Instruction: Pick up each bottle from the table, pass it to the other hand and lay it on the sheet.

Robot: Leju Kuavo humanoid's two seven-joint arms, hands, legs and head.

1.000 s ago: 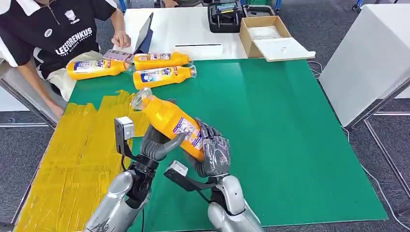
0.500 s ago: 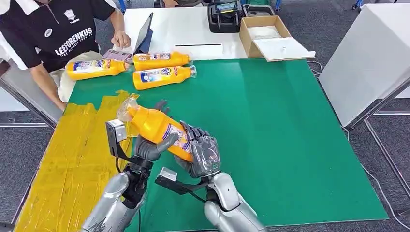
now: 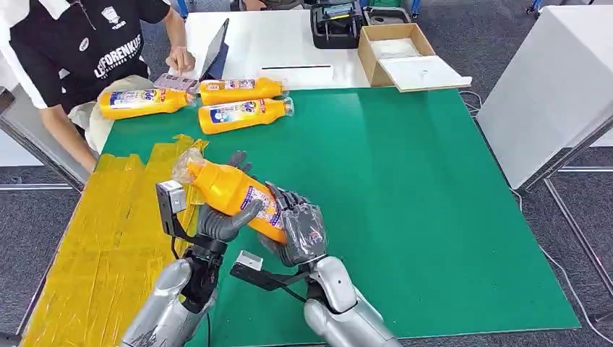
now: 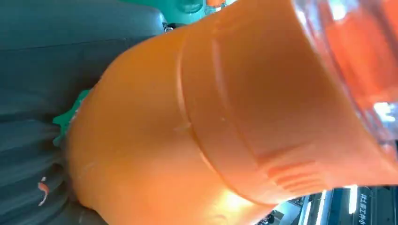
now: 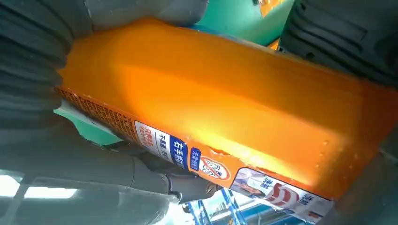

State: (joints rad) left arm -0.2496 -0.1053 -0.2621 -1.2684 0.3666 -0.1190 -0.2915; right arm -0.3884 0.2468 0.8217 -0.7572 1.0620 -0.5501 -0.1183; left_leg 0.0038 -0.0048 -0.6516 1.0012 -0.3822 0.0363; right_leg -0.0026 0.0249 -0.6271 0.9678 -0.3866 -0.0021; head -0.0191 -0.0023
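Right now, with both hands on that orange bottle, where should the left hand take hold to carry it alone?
Probably around the wide middle of the bottle, from underneath, where the left hand cups it. It tilts cap-up, and the right hand covers its base.

A bottle (image 3: 231, 194) lies tilted between the two hands, the left hand (image 3: 220, 217) under its middle, the right hand (image 3: 302, 231) around its base. The sheet (image 3: 108, 238) lies to the left of the left hand. Three bottles (image 3: 242, 114) lie on the table (image 3: 434, 181) beyond both hands, near a person (image 3: 72, 50).
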